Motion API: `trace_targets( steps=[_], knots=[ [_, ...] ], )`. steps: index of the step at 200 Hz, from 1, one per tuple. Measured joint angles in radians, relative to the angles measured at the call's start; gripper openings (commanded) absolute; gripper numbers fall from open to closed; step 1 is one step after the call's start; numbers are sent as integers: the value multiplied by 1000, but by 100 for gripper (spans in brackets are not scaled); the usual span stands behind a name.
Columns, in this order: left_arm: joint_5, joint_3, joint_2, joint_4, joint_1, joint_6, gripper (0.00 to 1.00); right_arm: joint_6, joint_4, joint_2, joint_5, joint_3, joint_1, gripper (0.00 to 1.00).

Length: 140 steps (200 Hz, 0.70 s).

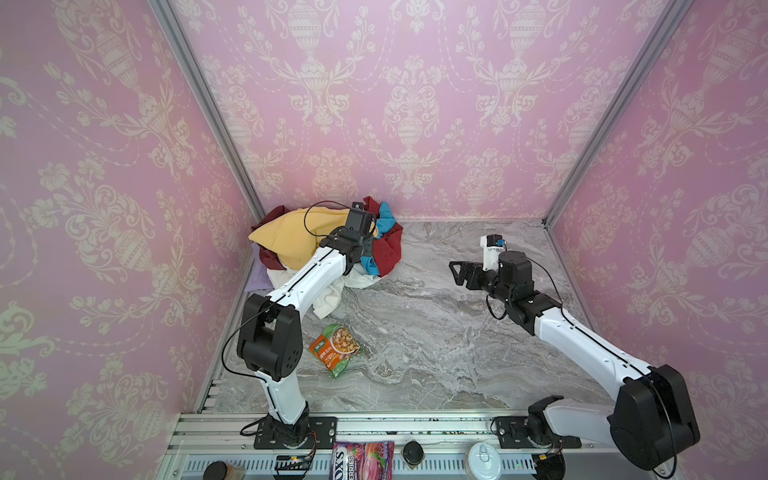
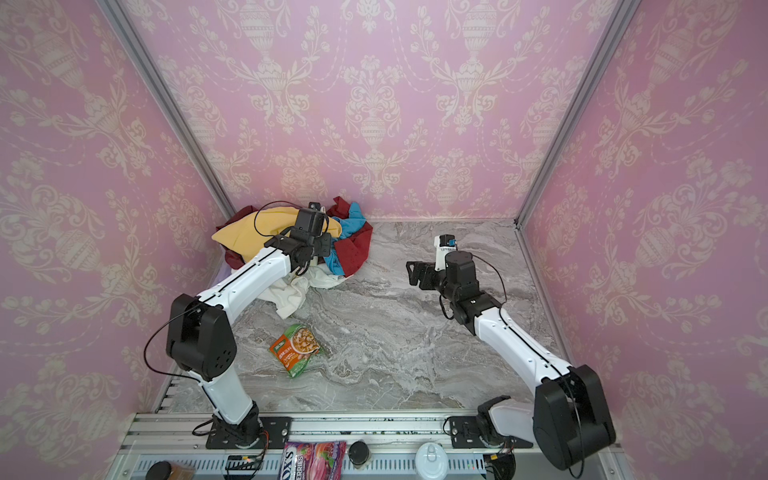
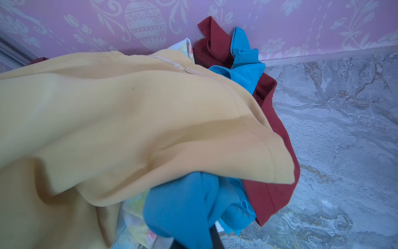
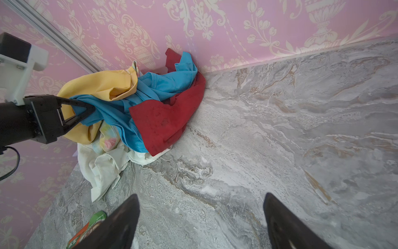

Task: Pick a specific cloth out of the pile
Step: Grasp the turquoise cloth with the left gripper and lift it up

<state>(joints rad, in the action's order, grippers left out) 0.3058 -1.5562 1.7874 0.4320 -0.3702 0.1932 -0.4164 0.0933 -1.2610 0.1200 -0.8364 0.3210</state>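
The pile [image 1: 291, 237] fills the far left corner: mustard-yellow on top, dark red [image 1: 388, 253], and white [image 1: 328, 299] spilling forward. The turquoise cloth [image 4: 159, 86] runs through the heap's right side, under the yellow and over the red. In the left wrist view it bunches close to the lens [image 3: 183, 211] and hides the fingers. In the right wrist view my left gripper [image 4: 93, 109] is shut on a fold of the turquoise cloth. My right gripper [image 1: 455, 270] hovers over bare marble at the right, open and holding nothing, its fingers [image 4: 127, 215] spread wide.
A green and orange snack packet [image 1: 336, 348] lies on the marble in front of the heap. Pink patterned walls close in the back and both sides. A berry sweets bag [image 1: 361, 459] and a few cans sit on the front rail beyond the arm bases.
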Motion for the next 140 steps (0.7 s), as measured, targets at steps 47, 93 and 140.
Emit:
trace_targets(
  steps=[47,93,140],
  knots=[
    [-13,-157,18,56,5,0,0,0,-39,0,3,-18,0,91],
    [-17,-293,47,102,14,0,0,2,-91,0,3,-37,0,91],
    [-35,-423,64,149,14,-1,0,11,-101,0,4,-64,1,93]
  ],
)
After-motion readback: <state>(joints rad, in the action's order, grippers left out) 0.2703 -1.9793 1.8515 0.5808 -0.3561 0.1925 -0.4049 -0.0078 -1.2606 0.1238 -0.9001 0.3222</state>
